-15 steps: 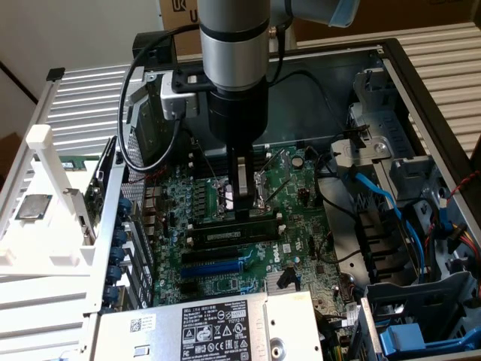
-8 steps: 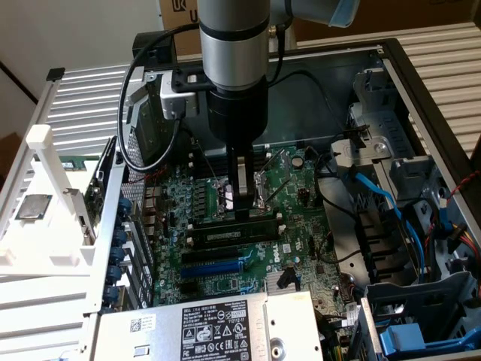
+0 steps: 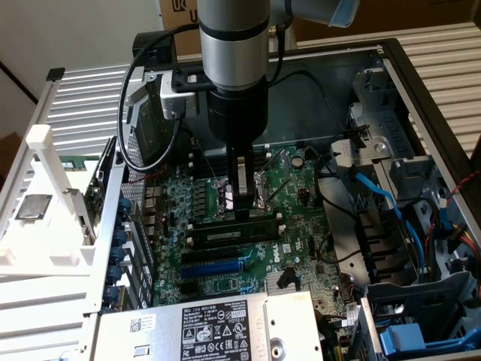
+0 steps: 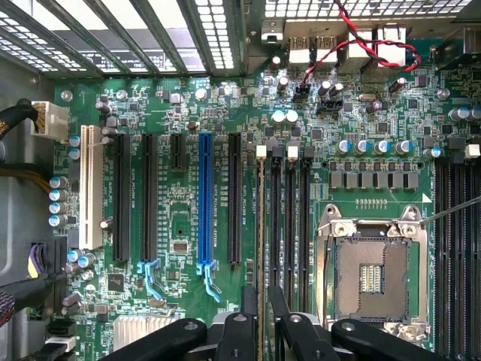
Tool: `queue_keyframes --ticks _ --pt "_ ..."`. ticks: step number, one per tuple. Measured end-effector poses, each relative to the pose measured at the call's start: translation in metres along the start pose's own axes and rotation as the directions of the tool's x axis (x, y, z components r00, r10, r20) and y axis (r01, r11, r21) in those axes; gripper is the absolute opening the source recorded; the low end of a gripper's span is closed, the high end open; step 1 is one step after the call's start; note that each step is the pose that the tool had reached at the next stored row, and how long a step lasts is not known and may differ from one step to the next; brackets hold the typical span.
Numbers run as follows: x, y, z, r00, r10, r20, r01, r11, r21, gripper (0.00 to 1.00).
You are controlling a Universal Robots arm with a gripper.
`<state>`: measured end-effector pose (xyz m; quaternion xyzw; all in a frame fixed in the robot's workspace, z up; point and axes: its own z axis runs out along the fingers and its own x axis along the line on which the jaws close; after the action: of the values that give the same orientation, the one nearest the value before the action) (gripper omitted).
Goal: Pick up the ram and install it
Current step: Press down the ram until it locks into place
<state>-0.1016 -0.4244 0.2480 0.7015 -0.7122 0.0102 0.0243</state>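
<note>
Clearly the ram (image 3: 234,232) is a light, stiff, thin board, and a fragile one: its chips and edge contacts will not forgive a twist or a hard squeeze, so the flat faces near the middle of its length, pinched from above along the upper edge, look like the best place to hold it. In the exterior view it lies lengthwise over the black memory slots (image 4: 289,207), just in front of the CPU socket (image 3: 240,197), a long narrow green strip with dark chips and a pale label along its face. From the wrist it shows edge-on as a thin olive line (image 4: 261,248) running down between the fingers.

The claw (image 3: 241,203) stands straight above the stick, its two fingers (image 4: 279,312) part-open with a narrow gap lined up with the ram's upper edge. The pads are close to the board; whether they press it I cannot tell. The stick appears to rest in or on its slot, just beside the blue expansion slot (image 4: 204,203) side of the motherboard (image 4: 180,226).
</note>
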Motion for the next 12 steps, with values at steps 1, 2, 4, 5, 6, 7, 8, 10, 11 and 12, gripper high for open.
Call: queue_keyframes --ticks 1,2,4,5,6,7,8,10,11,12 --pt "0.0001 0.0 0.0 1.0 0.0 0.0008 0.0 1.0 -0.0001 0.2" --pt "0.0002 0.0 -0.0001 1.0 0.0 0.0021 0.0 1.0 -0.0001 0.2" --pt "0.0002 0.0 0.0 1.0 0.0 0.0025 0.0 1.0 0.0 0.1" --pt "0.0002 0.0 0.0 1.0 0.0 0.0024 0.0 1.0 0.0 0.1" --pt "0.0005 0.0002 0.0001 1.0 0.0 0.0026 0.0 1.0 0.0 0.1" --pt "0.0005 0.0015 0.0002 1.0 0.0 0.0028 0.0 1.0 0.0001 0.1" --pt "0.0005 0.0028 0.0002 1.0 0.0 0.0026 0.0 1.0 0.0 0.1" --pt "0.0005 0.0053 0.0004 1.0 0.0 0.0025 0.0 1.0 0.0 0.1" --pt "0.0005 0.0061 0.0005 1.0 0.0 0.0021 0.0 1.0 0.0001 0.1" --pt "0.0004 0.0067 0.0011 1.0 0.0 0.0006 0.0 1.0 0.0 0.1"
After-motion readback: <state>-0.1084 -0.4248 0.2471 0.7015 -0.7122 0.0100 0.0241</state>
